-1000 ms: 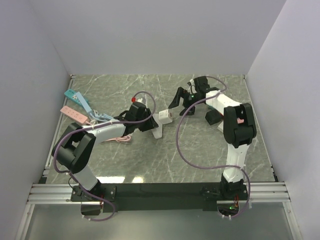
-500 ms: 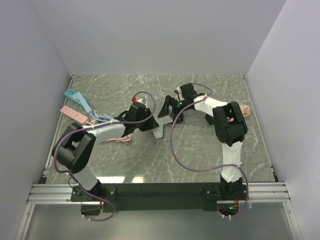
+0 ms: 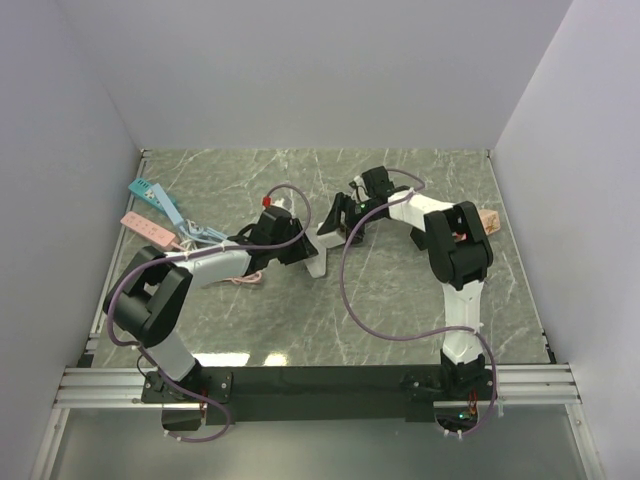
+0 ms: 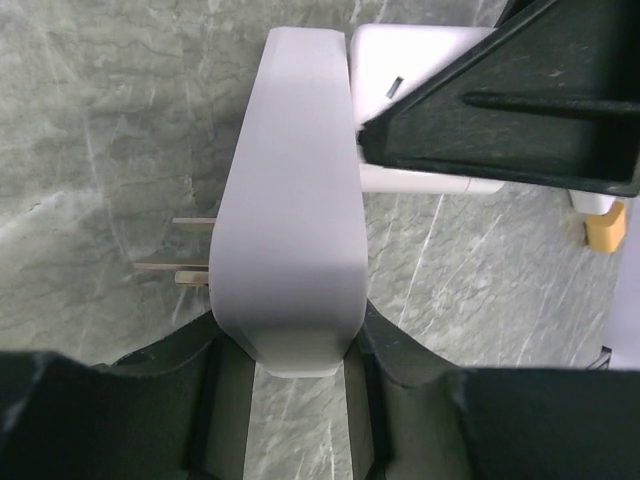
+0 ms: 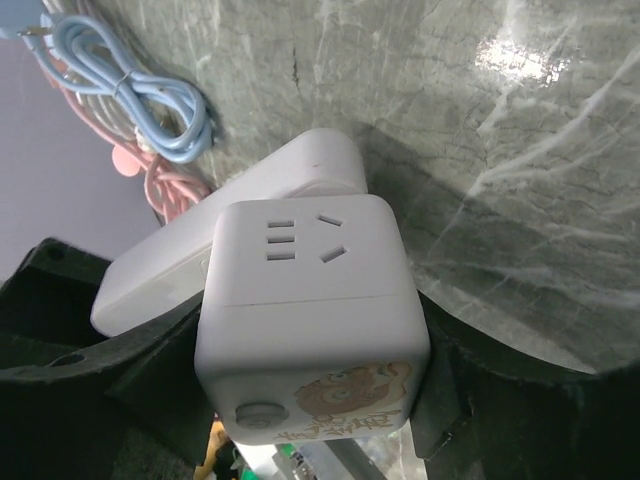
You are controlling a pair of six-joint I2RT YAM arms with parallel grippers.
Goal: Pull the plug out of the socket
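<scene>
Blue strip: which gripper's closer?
Left. The left gripper sits right of the blue strip, clamping the plug; the right gripper is farther right, on the socket.

In the left wrist view a black finger point(image 4: 500, 110) of the right tool point(image 3: 338, 220) is covering much of the socket point(image 4: 410, 60). The plug point(image 4: 290, 200) is hiding the roots of its prongs point(image 4: 180, 268). In the right wrist view the socket is masking its joint with the plug, the plug is covering part of the pink cable point(image 5: 155, 175), and the frame edge is cropping the blue cable point(image 5: 150, 95). From above, that joint is showing too small to judge.
</scene>
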